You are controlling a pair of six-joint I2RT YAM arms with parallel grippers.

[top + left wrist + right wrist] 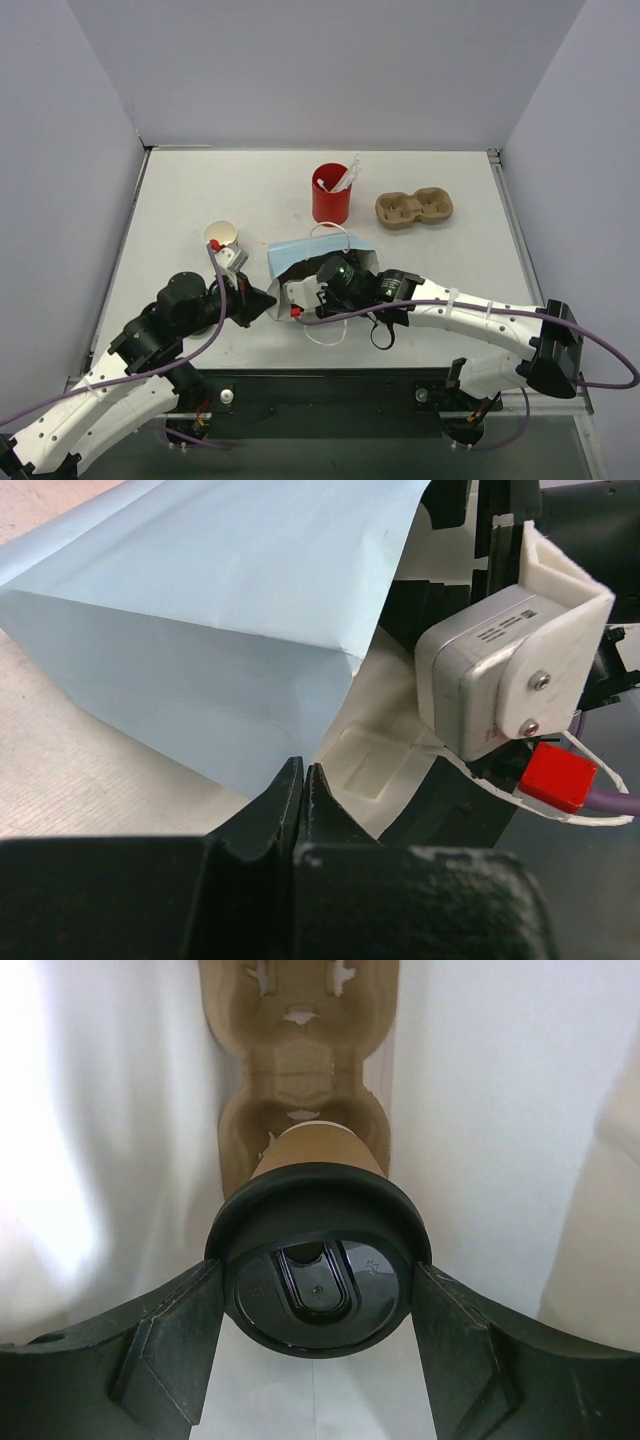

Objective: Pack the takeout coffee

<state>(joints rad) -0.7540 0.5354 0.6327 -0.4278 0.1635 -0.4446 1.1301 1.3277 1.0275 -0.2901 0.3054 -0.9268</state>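
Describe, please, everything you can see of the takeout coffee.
The takeout coffee is a kraft-brown paper cup under a glossy black plastic lid with a sip-hole recess. Seen lid-first inside the white-walled bag, its base is still above the pulp carrier. The right tool grips the lid's sides.

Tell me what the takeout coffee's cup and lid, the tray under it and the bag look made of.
The takeout coffee: matte brown wall, likely kraft paper. Its lid: glossy black with highlights, probably plastic. The tray: dull tan, rough, moulded edges, looks like pulp fibre. The bag: pale blue, creased and folded, seemingly paper.
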